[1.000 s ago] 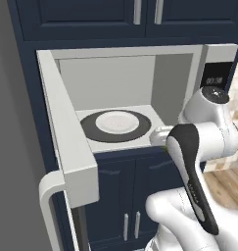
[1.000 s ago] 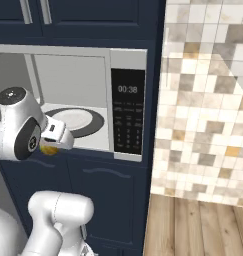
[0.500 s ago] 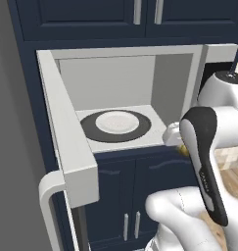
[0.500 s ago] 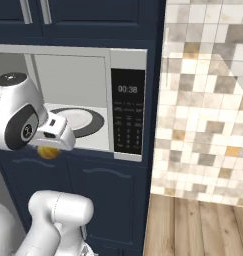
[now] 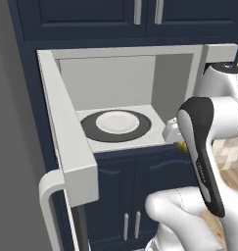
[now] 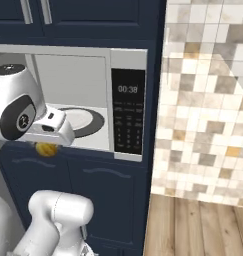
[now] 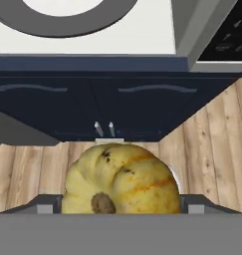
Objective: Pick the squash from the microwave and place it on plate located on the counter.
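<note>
Yellow squash (image 7: 121, 179) clamped in jaws, fingertips hidden; outside microwave (image 6: 128, 60) front.

The squash (image 7: 122, 180) is pale yellow, mottled with orange streaks and dark flecks. The microwave (image 5: 61, 127) is light grey, its turntable (image 5: 116, 125) dark grey around a white plate (image 5: 117, 121). Navy cabinets (image 7: 117, 107) stand over tan wood floor (image 7: 212, 144).
</note>
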Motion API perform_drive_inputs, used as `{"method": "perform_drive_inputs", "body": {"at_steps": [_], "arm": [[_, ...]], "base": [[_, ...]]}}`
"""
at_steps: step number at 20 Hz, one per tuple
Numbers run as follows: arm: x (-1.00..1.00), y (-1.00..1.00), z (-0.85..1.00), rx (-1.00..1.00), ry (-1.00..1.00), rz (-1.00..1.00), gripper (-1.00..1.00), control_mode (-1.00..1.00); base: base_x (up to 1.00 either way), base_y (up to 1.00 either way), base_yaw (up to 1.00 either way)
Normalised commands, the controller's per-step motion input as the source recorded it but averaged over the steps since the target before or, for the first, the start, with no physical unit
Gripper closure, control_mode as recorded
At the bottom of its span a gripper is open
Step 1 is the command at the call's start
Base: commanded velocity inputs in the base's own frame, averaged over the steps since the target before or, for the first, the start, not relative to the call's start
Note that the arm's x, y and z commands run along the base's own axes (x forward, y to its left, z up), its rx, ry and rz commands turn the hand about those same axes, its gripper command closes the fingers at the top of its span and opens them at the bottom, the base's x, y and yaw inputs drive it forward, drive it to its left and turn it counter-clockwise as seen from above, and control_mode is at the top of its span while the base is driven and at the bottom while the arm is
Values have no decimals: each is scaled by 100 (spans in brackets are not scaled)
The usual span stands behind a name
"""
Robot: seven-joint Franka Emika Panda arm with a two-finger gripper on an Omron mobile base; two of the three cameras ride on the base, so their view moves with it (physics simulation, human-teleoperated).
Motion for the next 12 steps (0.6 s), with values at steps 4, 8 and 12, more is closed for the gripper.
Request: {"method": "perform_drive_inputs", "body": {"at_steps": [4,8,12], "arm": [[0,0,0,0,0,0,100,100],[0,0,0,0,0,0,100,100],[0,0,0,0,0,0,100,100]], "base": [[-86,-20,17],[-100,-26,12],[-96,-22,25]]}}
